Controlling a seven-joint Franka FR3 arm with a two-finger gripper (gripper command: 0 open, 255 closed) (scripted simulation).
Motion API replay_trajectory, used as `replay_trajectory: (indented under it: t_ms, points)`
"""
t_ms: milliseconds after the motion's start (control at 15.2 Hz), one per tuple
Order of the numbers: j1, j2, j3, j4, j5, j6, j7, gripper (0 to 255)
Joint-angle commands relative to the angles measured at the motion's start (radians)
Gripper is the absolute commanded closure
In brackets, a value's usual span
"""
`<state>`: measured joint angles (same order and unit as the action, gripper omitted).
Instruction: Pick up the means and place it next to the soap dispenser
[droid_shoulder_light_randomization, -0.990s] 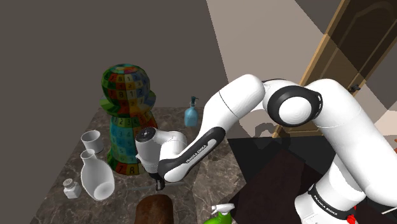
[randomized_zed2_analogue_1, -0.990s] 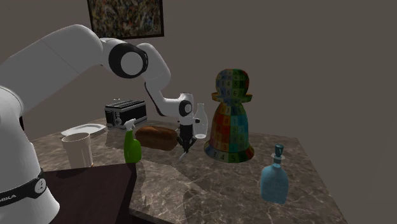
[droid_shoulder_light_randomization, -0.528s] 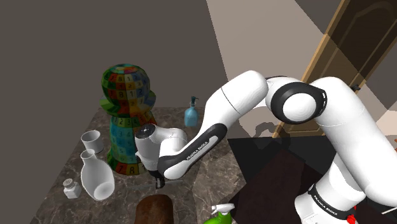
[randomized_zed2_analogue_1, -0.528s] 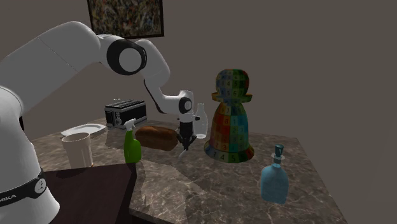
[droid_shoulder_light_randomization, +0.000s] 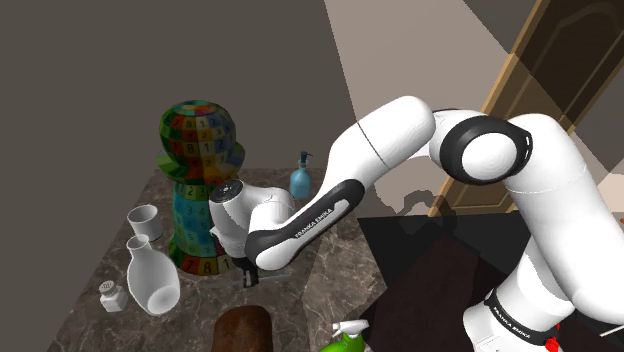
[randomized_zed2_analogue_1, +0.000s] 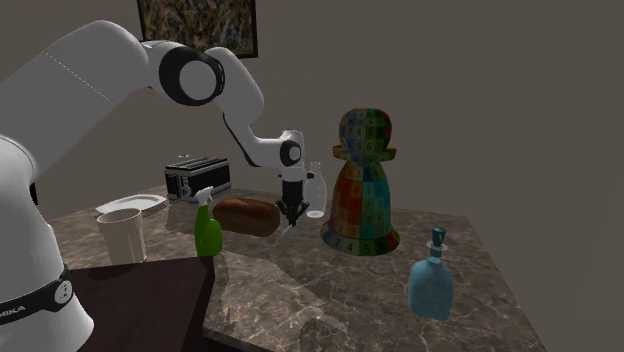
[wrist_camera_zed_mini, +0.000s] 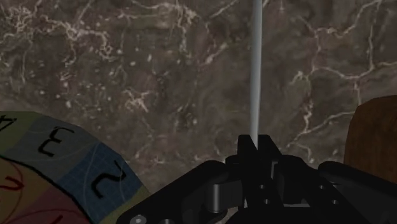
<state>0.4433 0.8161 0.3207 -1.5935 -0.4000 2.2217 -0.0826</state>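
In the wrist view the gripper (wrist_camera_zed_mini: 254, 149) has its two black fingers pressed together on a thin grey rod (wrist_camera_zed_mini: 256, 70). The rod comes straight out from between the fingertips, over the dark marble worktop (wrist_camera_zed_mini: 127, 76). A many-coloured numbered figure (wrist_camera_zed_mini: 57, 172) is on one side of the gripper and a brown loaf (wrist_camera_zed_mini: 376, 137) on the other.

The second exterior view shows, from its left, a white plate (randomized_zed2_analogue_1: 130, 205) and a beige cup (randomized_zed2_analogue_1: 123, 232) whose inside I cannot see. Then come a toaster (randomized_zed2_analogue_1: 197, 180) at the back edge and a green spray bottle (randomized_zed2_analogue_1: 208, 228). The blue soap dispenser (randomized_zed2_analogue_1: 430, 285) stands near the front right corner, well apart from the rod.

The shoulder view shows a white vase (droid_shoulder_light_randomization: 152, 275), a small white cup (droid_shoulder_light_randomization: 142, 220) and a shaker (droid_shoulder_light_randomization: 112, 295) near the left edge.
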Motion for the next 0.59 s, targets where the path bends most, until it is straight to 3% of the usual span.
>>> replay_trajectory:
  t_ms: [0, 528]
  points:
    - [-0.006, -0.023, 0.006, -0.01, 0.006, -0.013, -0.005, 255]
    - [-0.02, -0.097, 0.027, -0.021, 0.031, -0.075, -0.021, 255]
